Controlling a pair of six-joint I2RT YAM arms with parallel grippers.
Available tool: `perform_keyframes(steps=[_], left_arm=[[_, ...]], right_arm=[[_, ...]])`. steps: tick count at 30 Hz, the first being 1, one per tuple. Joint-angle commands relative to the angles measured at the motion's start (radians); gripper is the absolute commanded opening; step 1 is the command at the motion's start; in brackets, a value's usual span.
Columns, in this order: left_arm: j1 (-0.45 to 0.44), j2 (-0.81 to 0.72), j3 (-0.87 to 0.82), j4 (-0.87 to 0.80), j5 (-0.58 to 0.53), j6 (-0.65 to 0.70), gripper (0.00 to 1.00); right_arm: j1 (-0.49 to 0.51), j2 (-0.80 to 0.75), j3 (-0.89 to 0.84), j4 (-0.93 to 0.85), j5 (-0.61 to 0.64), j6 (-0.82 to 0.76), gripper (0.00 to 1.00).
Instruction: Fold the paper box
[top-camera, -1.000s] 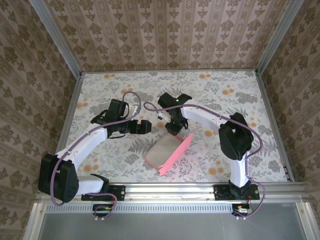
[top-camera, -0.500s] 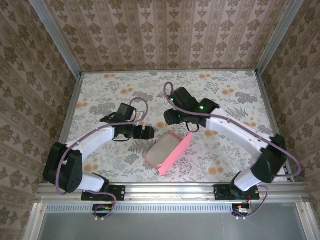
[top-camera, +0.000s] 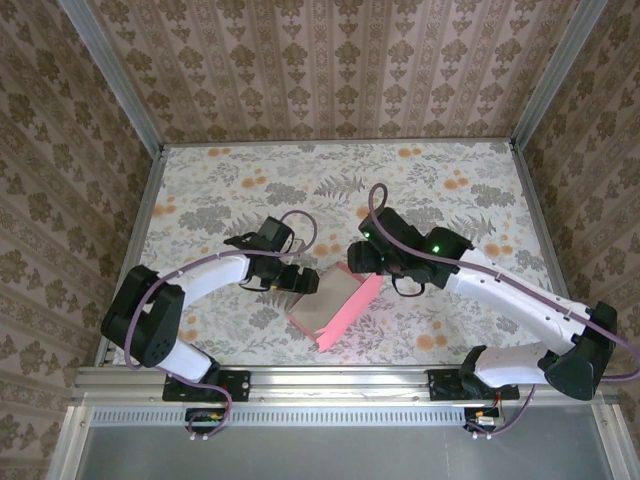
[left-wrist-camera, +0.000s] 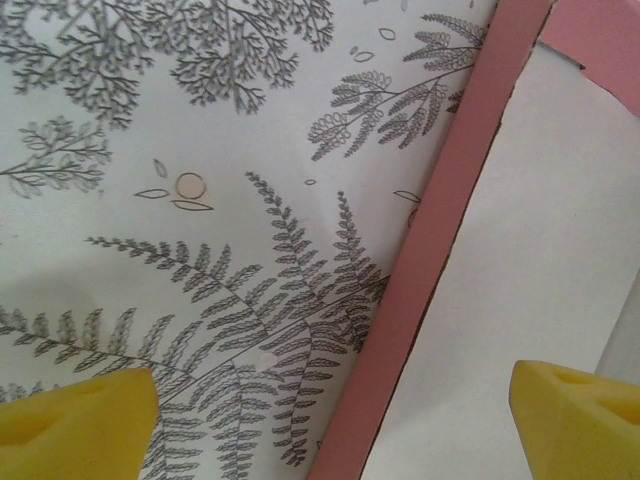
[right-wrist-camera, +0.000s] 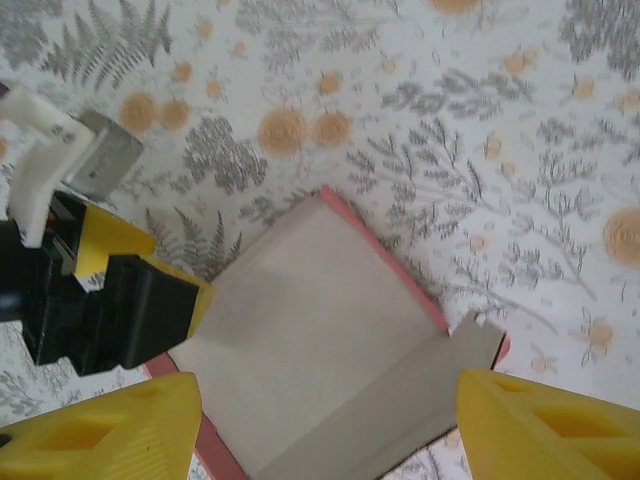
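Note:
The paper box (top-camera: 322, 302) lies open on the floral table, off-white inner side up, with a pink flap (top-camera: 352, 306) raised along its right edge. My left gripper (top-camera: 303, 282) is open at the box's left rim. In the left wrist view its yellow fingertips (left-wrist-camera: 78, 425) straddle the pink side wall (left-wrist-camera: 440, 230), one finger over the table and the other over the inner panel (left-wrist-camera: 530, 260). My right gripper (top-camera: 363, 260) hovers open above the box's far corner. Its view looks down on the box (right-wrist-camera: 320, 340) and the left gripper (right-wrist-camera: 140, 270).
Patterned walls enclose the table on three sides. An aluminium rail (top-camera: 340, 378) with both arm bases runs along the near edge. Open floral tabletop (top-camera: 300, 180) stretches behind the box.
The left gripper has come down to the box's left rim. The right gripper has swung up and slightly right, from beyond the box to above its far corner. The box has barely moved.

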Motion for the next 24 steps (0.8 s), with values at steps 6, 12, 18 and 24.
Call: perform_keyframes(steps=[6, 12, 18, 24], left_arm=[[-0.043, 0.034, -0.019, 0.049, 0.030, -0.042, 0.89], [-0.089, 0.037, -0.067, 0.100, 0.051, -0.099, 0.86], [-0.099, 0.069, -0.082, 0.101, 0.020, -0.100, 0.75], [-0.101, 0.069, -0.079, 0.108, 0.042, -0.127, 0.72]], right_arm=[[0.050, 0.064, -0.004, -0.092, 0.046, 0.117, 0.66], [0.078, 0.055, 0.034, -0.093, 0.164, 0.085, 0.68], [0.078, -0.048, 0.052, -0.074, 0.193, -0.033, 0.70], [0.079, -0.098, 0.048, -0.195, 0.154, 0.085, 0.74]])
